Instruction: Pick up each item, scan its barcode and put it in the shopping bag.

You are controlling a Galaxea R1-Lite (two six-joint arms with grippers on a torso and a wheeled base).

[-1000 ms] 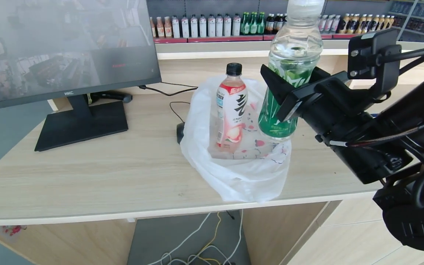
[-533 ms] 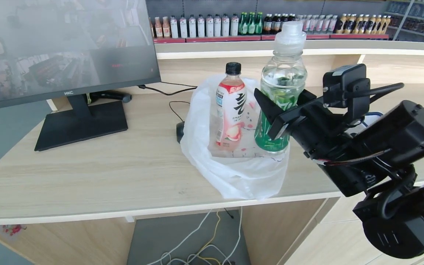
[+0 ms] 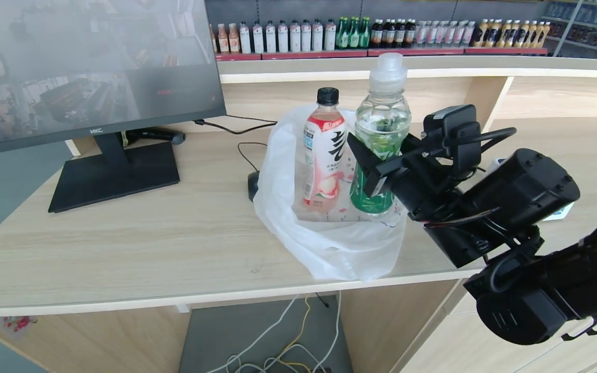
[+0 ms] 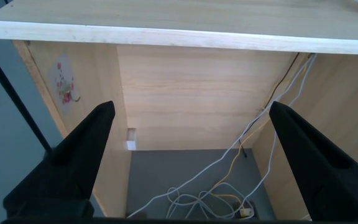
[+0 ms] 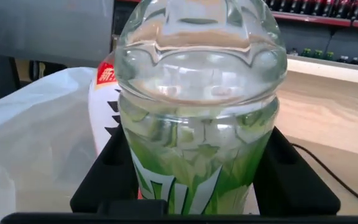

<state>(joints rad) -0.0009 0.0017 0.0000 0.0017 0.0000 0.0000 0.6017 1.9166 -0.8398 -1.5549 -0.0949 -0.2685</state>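
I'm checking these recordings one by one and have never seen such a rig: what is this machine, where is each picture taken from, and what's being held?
It is a two-armed robot on wheels at a shop counter. The wide picture comes from a camera on its head; the other two come from cameras on its wrists. In the head view the right claw grips a green bottle upright, its base at the mouth of a white shopping bag, where a pink bottle already stands. A monitor stands farther left. The right wrist view looks at that green bottle up close. The left wrist view shows the left claw, open and empty, facing the space under the counter, with cables on the floor.
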